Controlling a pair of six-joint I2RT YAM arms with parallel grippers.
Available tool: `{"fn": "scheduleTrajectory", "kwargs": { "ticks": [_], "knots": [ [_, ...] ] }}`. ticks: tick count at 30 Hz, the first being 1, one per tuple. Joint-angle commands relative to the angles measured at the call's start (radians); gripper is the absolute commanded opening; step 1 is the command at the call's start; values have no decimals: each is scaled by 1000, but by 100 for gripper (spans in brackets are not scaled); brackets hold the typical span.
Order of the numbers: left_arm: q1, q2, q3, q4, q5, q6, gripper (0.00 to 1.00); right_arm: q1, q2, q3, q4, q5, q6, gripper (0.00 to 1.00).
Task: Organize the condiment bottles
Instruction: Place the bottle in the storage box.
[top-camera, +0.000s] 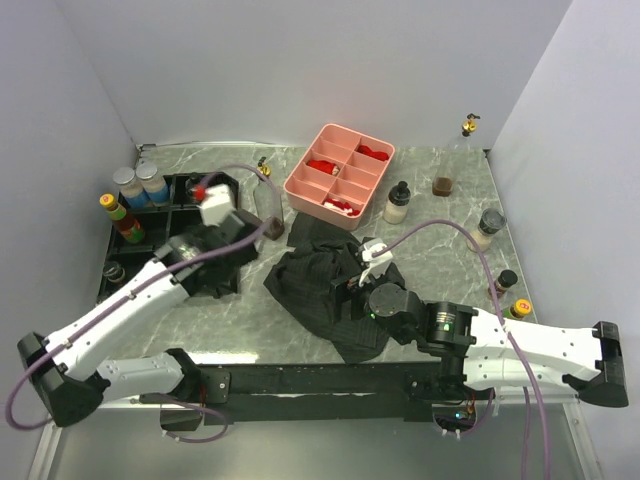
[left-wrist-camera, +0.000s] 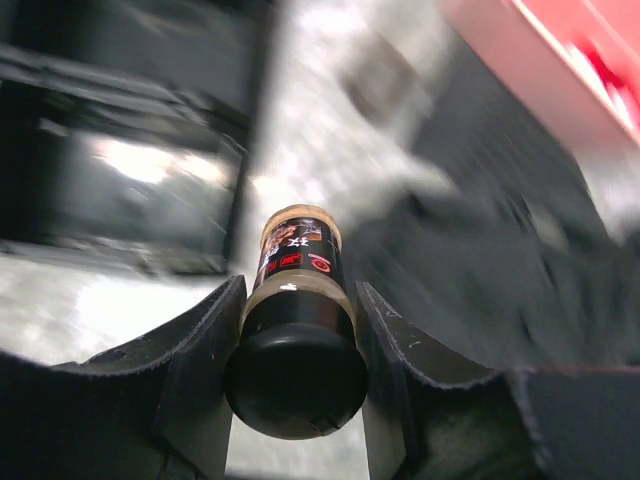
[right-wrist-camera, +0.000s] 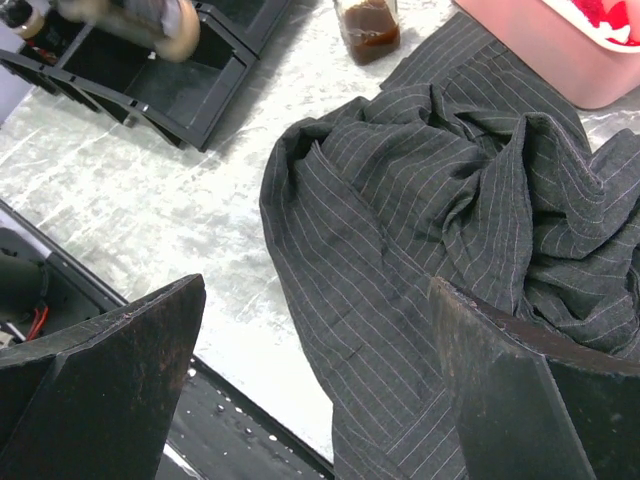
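though everything behind is blurred, left fingers clamp a black-capped bottle; right fingers spread wide.

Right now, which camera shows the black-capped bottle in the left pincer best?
Left wrist: the black-capped, tan-filled bottle sits close-up, clamped in the left pincer, label visible. Right wrist shows only a tan blur at its top left, probably it; overhead, the pincer itself covers it.
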Motion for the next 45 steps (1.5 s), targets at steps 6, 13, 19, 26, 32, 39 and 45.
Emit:
{"fn": "scheduleTrajectory", "kwargs": {
  "ticks": [6, 13, 19, 26, 32, 39, 45],
  "knots": [
    [492, -179, -157, 202, 17, 152, 1, -4, -35, 15, -23, 3, 11, 100],
    [832, -58, -135, 170, 78, 109, 1, -4, -35, 47, -47, -7, 18, 100],
    [996, -18, -161, 242, 167, 116, 1, -4, -49, 61, -73, -34, 21, 100],
    [1067, -1, -178, 275, 171, 155, 1, -3, -66, 73, -93, -47, 34, 100],
    [1133, -18, -253, 350, 237, 195, 11, -1, -50, 84, -92, -72, 43, 100],
    [1187, 13, -264, 356, 276, 180, 12, -1, -32, 92, -81, -93, 46, 100],
    [1233, 34, -300, 413, 329, 195, 27, -3, -41, 76, -75, -100, 54, 100]
  ]
}}
